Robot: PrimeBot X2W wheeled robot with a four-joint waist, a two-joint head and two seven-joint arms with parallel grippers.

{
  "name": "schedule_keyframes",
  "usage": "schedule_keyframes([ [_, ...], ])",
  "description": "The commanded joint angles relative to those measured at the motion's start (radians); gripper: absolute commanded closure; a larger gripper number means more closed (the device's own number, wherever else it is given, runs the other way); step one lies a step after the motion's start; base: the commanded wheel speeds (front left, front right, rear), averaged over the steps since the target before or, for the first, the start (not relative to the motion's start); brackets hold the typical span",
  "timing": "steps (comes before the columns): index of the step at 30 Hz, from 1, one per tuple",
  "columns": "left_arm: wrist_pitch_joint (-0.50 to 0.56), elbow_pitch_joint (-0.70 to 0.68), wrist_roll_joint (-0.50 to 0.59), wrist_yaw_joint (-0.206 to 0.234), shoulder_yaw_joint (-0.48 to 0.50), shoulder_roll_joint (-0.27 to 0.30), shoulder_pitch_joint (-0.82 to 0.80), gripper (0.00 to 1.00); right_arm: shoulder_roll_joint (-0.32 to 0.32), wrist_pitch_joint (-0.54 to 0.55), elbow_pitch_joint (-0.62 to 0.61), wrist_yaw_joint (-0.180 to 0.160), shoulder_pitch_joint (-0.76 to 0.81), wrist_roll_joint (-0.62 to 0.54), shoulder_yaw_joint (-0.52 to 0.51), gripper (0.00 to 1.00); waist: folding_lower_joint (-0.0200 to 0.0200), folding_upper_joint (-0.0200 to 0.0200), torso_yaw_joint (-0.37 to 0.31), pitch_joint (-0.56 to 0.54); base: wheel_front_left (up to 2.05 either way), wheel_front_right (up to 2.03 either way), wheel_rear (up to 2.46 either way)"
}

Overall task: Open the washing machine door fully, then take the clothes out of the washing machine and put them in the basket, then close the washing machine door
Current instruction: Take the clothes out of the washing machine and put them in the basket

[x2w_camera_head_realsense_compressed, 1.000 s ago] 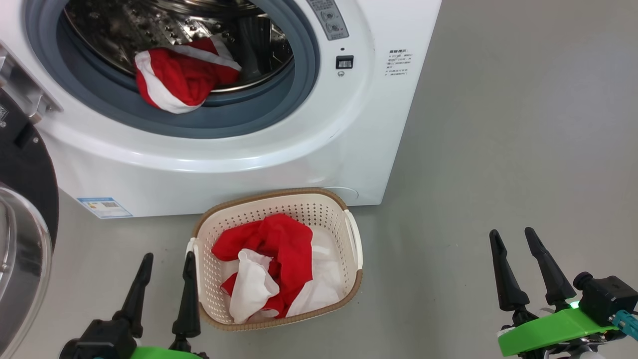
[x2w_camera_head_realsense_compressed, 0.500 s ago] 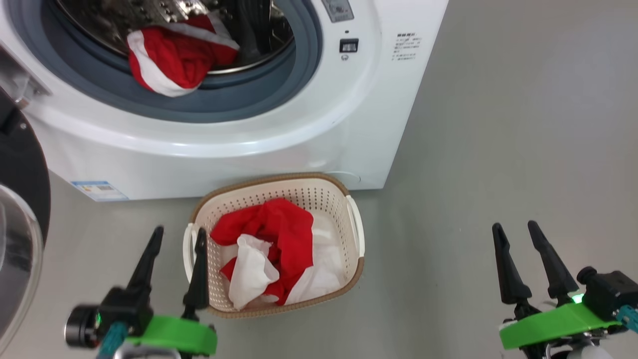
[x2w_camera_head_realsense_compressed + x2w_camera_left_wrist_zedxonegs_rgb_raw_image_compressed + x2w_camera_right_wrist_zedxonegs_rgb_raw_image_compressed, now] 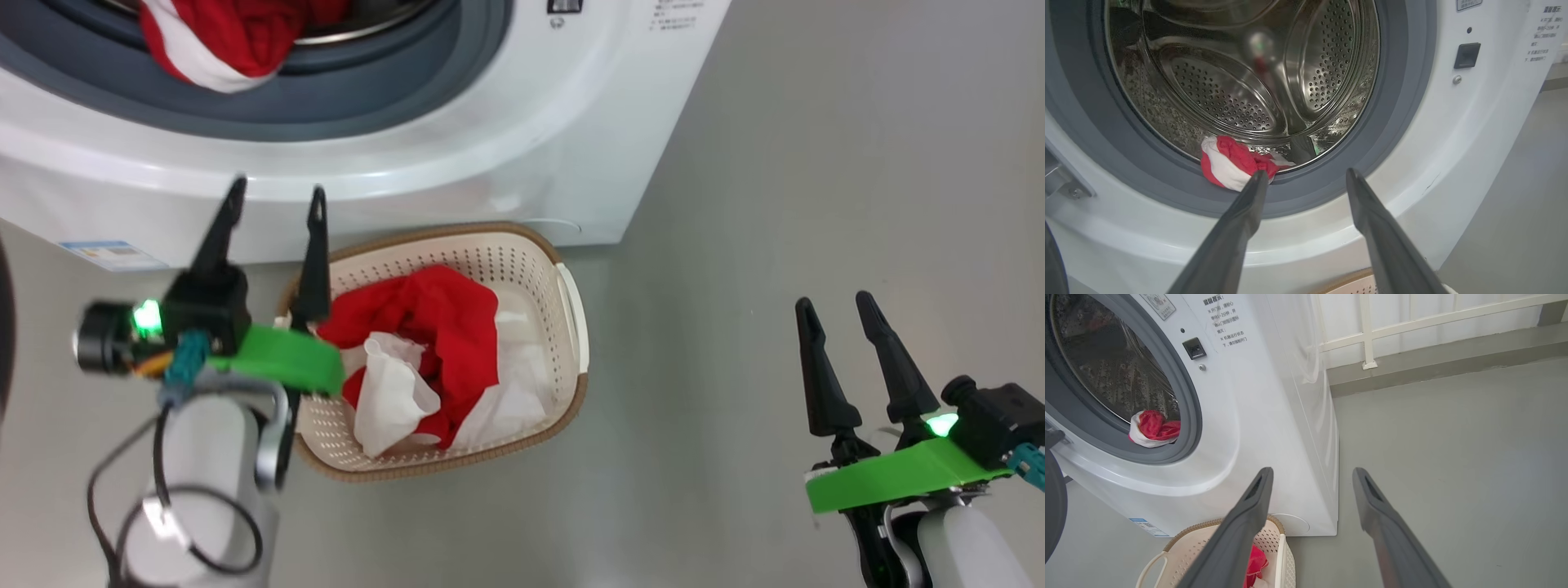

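Far left: the washing machine door (image 3: 1053,506) shows as a dark edge swung out to the side, clear of the opening.

Left gripper (image 3: 277,188): fingers spread wide, nothing between them. You have it raised in front of the washing machine (image 3: 490,122), its fingers pointing up and away from you at the white front panel, just below the grey rubber ring (image 3: 367,106). Through its wrist camera the left gripper (image 3: 1307,173) aims straight into the drum (image 3: 1229,81). One fingertip overlaps the lower right corner of the bundle there; contact cannot be judged from that angle.

Clothes in the drum (image 3: 1229,163): one red and white bundle sits at the bottom front of the drum and spills over the lip onto the ring. Its long axis runs sideways along the lip, white-banded end to the left, red end to the right.

Basket (image 3: 522,237): on the floor (image 3: 816,163) just in front of the machine's foot, open top up, far rim close to the white panel, handles on its left and right sides. Its long axis runs left to right. Red and white clothes in the basket (image 3: 433,327) lie crumpled, red toward the machine, white toward you.

Right gripper (image 3: 834,300): low, well to the right of the basket, over bare floor. Fingers parted, empty, pointing away from you and leaning a little left.
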Motion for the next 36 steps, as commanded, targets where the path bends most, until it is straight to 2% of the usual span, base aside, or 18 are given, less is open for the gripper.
schedule_keyframes([
  [1, -0.005, -0.002, 0.011, 0.014, 0.025, 0.034, -0.038, 0.00, -0.003, -0.006, -0.025, 0.007, -0.017, 0.001, 0.023, 0.00, 0.0000, -0.0001, -0.024, 0.033, 0.00, 0.00, 0.00],
  [9, -0.005, 0.165, 0.028, 0.060, 0.033, 0.062, -0.235, 0.00, 0.001, -0.006, -0.026, 0.007, -0.046, 0.004, 0.035, 0.00, 0.0000, -0.0001, -0.049, 0.080, 0.00, 0.00, 0.00],
  [15, -0.005, 0.344, 0.023, 0.108, 0.050, 0.081, -0.409, 0.00, 0.006, -0.006, -0.028, 0.007, -0.064, 0.006, 0.048, 0.00, 0.0000, -0.0001, -0.067, 0.115, 0.00, 0.00, 0.00],
  [21, -0.005, 0.452, 0.010, 0.133, 0.064, 0.096, -0.510, 0.00, 0.009, -0.006, -0.027, 0.007, -0.078, 0.009, 0.060, 0.00, 0.0000, -0.0001, -0.081, 0.132, 0.00, 0.00, 0.00],
  [27, -0.005, 0.579, 0.032, 0.155, 0.044, 0.132, -0.606, 0.00, 0.011, -0.006, -0.026, 0.007, -0.090, 0.014, 0.076, 0.00, 0.0000, -0.0001, -0.103, 0.146, 0.00, 0.00, 0.00],
  [36, 0.007, 0.749, 0.081, 0.213, -0.002, 0.194, -0.759, 0.00, 0.012, -0.006, -0.030, 0.007, -0.114, 0.032, 0.091, 0.00, 0.0000, -0.0001, -0.133, 0.187, 0.00, 0.00, 0.00],
])
